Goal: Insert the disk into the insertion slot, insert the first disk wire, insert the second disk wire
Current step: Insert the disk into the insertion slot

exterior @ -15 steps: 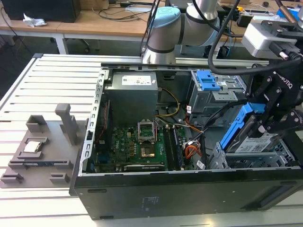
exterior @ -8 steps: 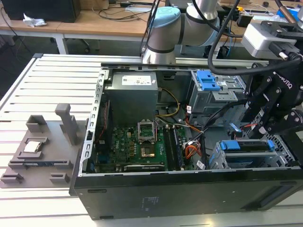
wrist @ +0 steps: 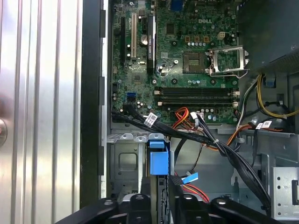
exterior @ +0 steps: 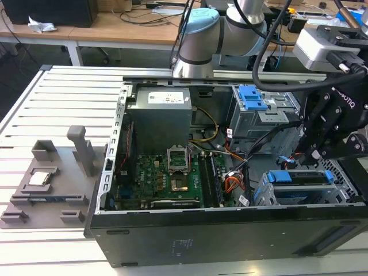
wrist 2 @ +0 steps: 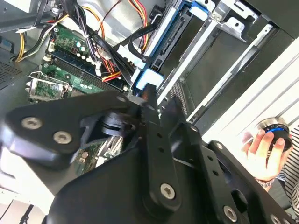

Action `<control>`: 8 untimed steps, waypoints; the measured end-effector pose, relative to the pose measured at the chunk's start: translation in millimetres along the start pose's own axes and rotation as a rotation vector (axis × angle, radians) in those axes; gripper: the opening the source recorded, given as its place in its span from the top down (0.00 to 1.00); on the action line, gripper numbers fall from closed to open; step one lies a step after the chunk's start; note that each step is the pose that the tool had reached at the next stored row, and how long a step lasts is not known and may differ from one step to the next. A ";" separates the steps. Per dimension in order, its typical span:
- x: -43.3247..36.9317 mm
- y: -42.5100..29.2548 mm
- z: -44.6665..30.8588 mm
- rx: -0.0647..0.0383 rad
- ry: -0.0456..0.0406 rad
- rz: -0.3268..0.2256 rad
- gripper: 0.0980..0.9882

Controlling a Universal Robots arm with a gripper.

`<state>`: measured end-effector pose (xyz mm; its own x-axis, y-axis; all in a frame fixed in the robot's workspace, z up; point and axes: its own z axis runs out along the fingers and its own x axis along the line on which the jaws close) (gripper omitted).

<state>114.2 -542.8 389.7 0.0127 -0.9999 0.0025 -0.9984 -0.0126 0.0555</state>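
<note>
The disk [wrist: 158, 158], a flat grey hard drive clipped in a bright blue plastic carrier frame, stands on edge in the insertion slot [exterior: 265, 198]. That slot is the low boxy cage of grey perforated sheet metal at the exterior view's right of the open black computer case [exterior: 172, 247], and the blue frame shows along the cage's top.

I judge the drive a dense, stiff slab, heavy for its bulk and no friend of knocks, with smooth metal faces that could slip. I would take it across the carrier's blue end or by its two flat faces, and keep off the connector edge.

My black gripper [exterior: 314, 154] hangs right over the drive and straddles its edge in the first wrist view. From here I cannot tell whether the jaws are clamped on it or merely sit either side.

Just beside the carrier lies a small blue plug [wrist: 189, 178] on a red lead. A black cable bundle [wrist: 187, 135] with small white tags [wrist: 152, 119] runs past above it.

As for writing, there is a white sticker [exterior: 167, 96] on the grey power supply box [exterior: 160, 123], and white lettering on the gripper's body and the green motherboard [wrist: 187, 56]. I leave the wording unread.

The taller grey cage [exterior: 253, 100] with its blue latch stands behind the slot. Outside the case, a person's hand [wrist 2: 261, 151] rests on a round black knob [wrist 2: 275, 133].
</note>
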 end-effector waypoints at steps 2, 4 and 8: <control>0.0 0.0 0.0 0.000 0.0000 0.000 0.91; 0.0 0.0 0.0 0.000 0.0000 0.000 0.98; 0.0 0.0 0.0 0.000 0.0001 0.000 0.99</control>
<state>114.2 -542.8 389.7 0.0128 -0.9999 0.0026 -0.9984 -0.0126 0.0555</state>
